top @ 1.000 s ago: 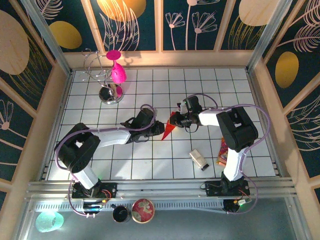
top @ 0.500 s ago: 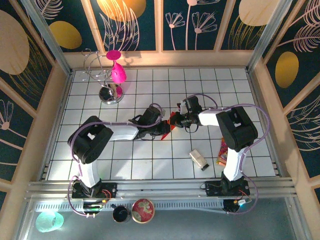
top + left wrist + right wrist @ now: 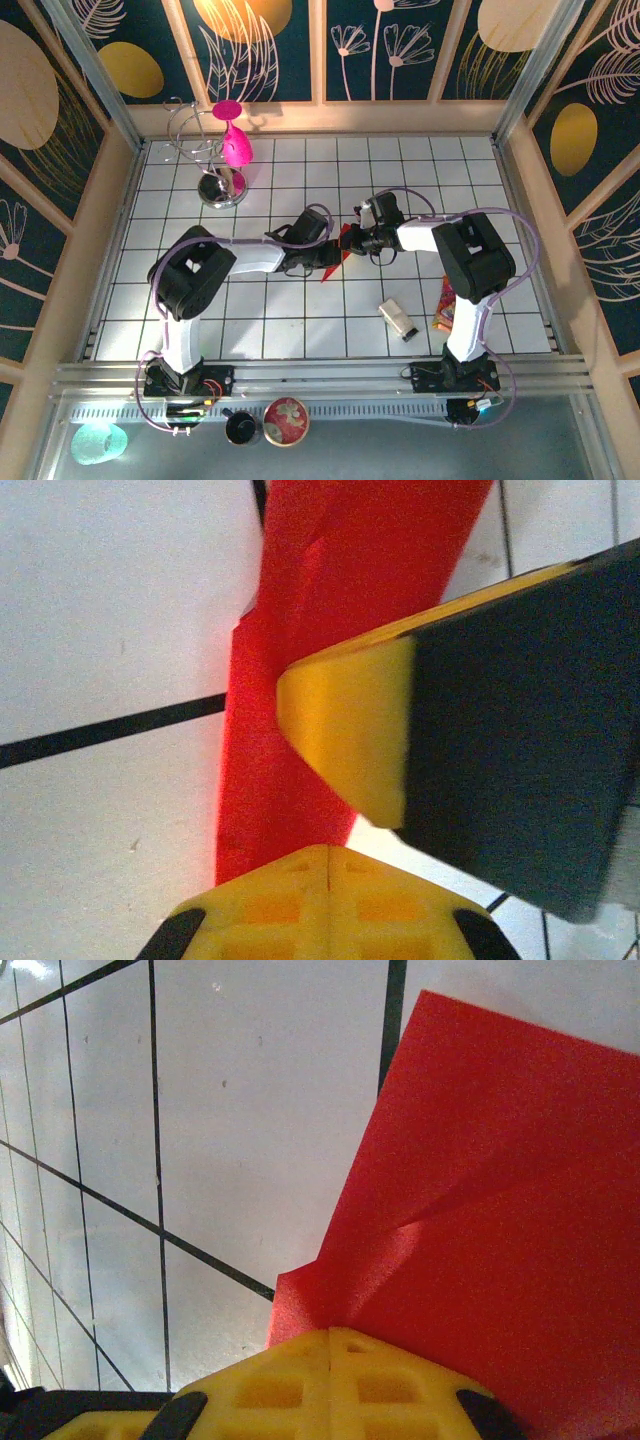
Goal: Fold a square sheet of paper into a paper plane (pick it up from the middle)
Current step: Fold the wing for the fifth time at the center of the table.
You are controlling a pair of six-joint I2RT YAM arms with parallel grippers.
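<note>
Top view, surface: white tiled table [image 3: 270, 330] with dark grout lines, walled by wood and patterned panels
Top view, task item: thin matte bright red paper sheet [image 3: 343, 252], folded to a narrow pointed strip, lying mid-table between my two arms, point towards the near edge
Top view, left gripper [image 3: 328, 262]: reaches in from the left onto the strip's lower half; I take this as anchoring one end while a crease is worked
Top view, right gripper [image 3: 355, 240]: meets the upper end from the right, just beside the left tool
Top view, bystanders: magenta plastic goblet [image 3: 236, 146] at a chrome wire stand [image 3: 205, 150], far left; small silver-white block [image 3: 398, 318] and multicoloured printed snack packet [image 3: 443, 305] by the right arm; all well apart from the paper
Left wrist view, grip: yellow fingers [image 3: 345, 740] clenched on the red strip, which runs between them and on across a grout line; a ridge shows along its length
Right wrist view, grip: the paper's corner disappears behind the yellow finger [image 3: 330, 1385]; jaws closed, pinching that edge as I judge it, and the sheet [image 3: 500, 1210] rises off the tiles with a soft diagonal buckle
Risk, my reading: two pinches so close could tear or skew the fold if I pull unevenly
</note>
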